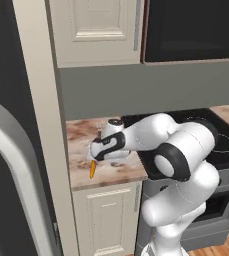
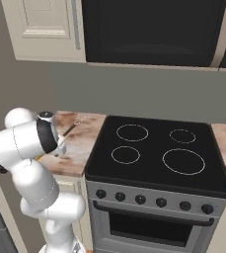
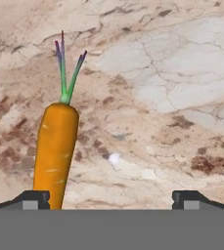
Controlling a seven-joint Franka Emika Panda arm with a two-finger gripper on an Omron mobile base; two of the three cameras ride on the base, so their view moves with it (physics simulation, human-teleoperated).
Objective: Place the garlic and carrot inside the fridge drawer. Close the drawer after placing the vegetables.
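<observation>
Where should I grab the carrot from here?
Take the carrot across its thick orange body, below the green top. It lies flat on the counter, lengthwise between the open gripper tips but hard by one, so shift sideways to centre, then descend from above.

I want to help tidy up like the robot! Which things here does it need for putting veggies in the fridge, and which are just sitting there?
For the job:
- the carrot, lying on the counter
- the gripper, open, right over the carrot

Just sitting there:
- the stove
- the microwave
- the cabinet

I can't spot the garlic here.
</observation>
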